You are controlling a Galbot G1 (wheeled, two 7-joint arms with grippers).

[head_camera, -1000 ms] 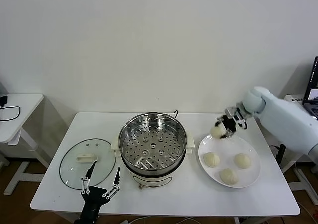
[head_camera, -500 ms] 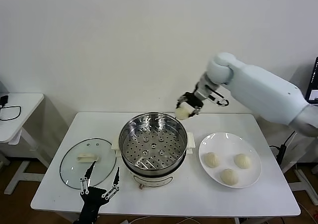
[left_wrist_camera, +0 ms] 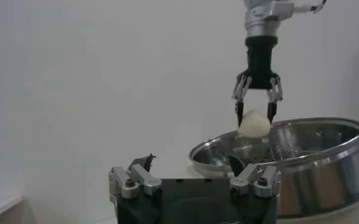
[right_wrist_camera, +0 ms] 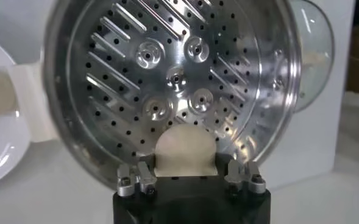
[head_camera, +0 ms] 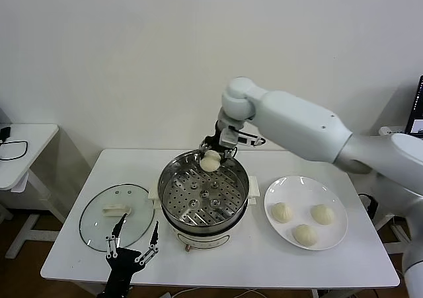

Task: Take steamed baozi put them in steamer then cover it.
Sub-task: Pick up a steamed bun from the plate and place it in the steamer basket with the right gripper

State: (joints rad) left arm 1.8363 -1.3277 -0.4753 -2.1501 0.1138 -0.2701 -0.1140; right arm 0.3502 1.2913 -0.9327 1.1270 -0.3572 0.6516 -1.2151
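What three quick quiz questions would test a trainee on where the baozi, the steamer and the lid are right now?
1. True or false: the glass lid is already on the steamer.
2. How many baozi lie on the white plate?
3. Which claw holds a baozi, and where? A) left claw, over the lid B) right claw, over the far rim of the steamer C) right claw, over the plate

Key:
1. False. It lies flat on the table, left of the steamer.
2. Three.
3. B. The right claw grips one baozi above the perforated tray; the left claw waits open near the lid.
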